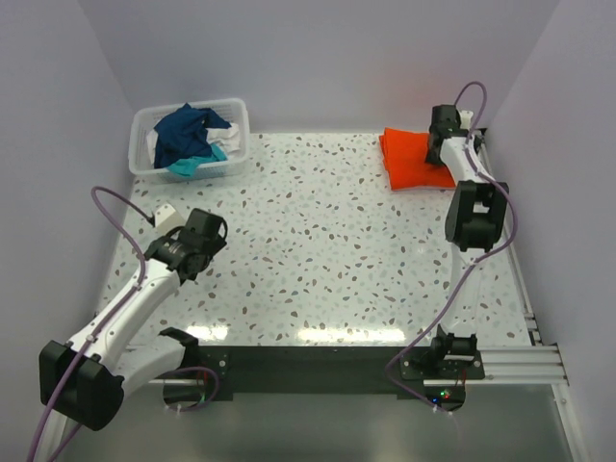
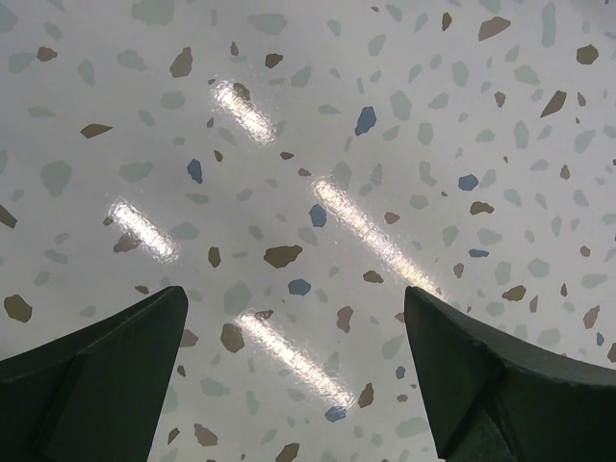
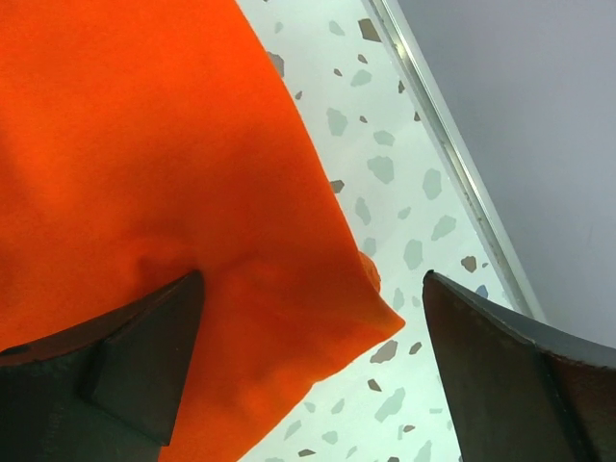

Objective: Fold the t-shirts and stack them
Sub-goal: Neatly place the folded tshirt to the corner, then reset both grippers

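I'm counting two pincers, one basket and four shirts showing. The orange shirt is lying folded and flat in the far right corner of the surface. The navy shirt, white shirt and teal shirt are sitting bunched together in the basket at the far left.

The right pincer is hanging spread wide over the orange shirt's near corner, pinching nothing. One finger is sitting over the cloth and the other over bare speckled surface, with the shirt's edge running between them. I can't tell whether that first finger is touching the cloth.

The left pincer is hovering spread wide over bare surface, well apart from the basket and from the orange shirt.
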Action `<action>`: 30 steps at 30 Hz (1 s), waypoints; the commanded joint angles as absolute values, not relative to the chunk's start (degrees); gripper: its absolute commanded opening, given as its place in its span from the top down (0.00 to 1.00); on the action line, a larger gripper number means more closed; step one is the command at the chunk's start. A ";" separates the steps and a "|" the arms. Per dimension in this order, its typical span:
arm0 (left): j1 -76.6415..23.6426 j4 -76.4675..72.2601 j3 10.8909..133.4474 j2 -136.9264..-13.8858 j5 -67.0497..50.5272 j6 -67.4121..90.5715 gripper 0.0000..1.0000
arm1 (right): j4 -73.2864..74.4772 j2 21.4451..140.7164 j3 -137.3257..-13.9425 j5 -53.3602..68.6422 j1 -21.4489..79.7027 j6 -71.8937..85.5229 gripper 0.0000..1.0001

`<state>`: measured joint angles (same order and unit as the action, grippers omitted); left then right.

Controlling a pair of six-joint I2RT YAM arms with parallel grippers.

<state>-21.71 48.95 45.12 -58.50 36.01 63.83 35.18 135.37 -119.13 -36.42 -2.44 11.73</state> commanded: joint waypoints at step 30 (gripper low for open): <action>-21.36 45.54 47.65 -51.95 27.34 55.37 0.00 | 27.95 71.05 -64.53 -14.42 9.13 21.09 0.01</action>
